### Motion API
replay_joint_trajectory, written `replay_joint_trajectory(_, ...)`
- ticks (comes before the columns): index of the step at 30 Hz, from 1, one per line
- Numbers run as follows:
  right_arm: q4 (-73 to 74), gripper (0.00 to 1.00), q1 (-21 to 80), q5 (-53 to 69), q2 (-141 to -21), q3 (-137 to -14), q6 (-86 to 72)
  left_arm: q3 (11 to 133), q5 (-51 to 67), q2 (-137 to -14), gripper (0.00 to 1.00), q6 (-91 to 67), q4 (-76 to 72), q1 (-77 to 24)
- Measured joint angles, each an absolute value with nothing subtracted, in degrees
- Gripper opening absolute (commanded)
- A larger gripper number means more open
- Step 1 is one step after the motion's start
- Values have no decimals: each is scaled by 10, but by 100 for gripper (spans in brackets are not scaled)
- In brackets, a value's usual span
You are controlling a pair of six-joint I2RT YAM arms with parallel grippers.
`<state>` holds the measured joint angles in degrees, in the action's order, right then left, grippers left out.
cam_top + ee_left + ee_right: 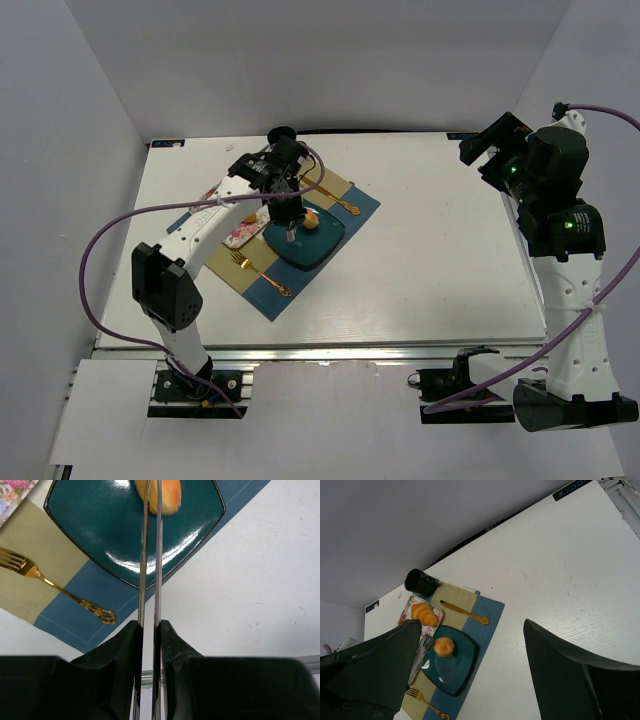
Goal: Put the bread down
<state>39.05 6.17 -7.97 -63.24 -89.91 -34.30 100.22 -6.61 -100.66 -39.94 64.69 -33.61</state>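
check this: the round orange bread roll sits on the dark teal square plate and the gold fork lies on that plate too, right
Wrong on the fork. The round orange bread roll sits on the dark teal square plate, but the gold fork lies off it, on the beige and blue placemat, as the left wrist view shows.

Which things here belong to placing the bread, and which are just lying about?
In the job: round orange bread roll; dark teal square plate; metal tongs; left gripper.
Lying about: gold fork; gold knife; black cup; blue-and-beige placemat.
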Motion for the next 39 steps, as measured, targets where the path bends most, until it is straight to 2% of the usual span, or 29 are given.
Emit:
replay_joint_trajectory(24,390,89,62,-85,-632,-893,-341,1002,-82,-1031,34,-394,632,-347)
replay_joint_trajectory(32,390,89,62,-84,-632,-893,-341,1033,-151,-1027,34,-402,678,-344)
replay_joint_trajectory(34,389,89,62,-84,-632,-891,-341,1031,-163,-1021,38,-412,686,-335)
replay_joint_trajectory(35,389,89,62,-84,-632,-890,-341,1026,-169,-1016,44,-418,688,-327)
replay_joint_trajectory(39,388,89,62,-83,-630,-883,-342,979,-180,-975,49,-444,687,-279)
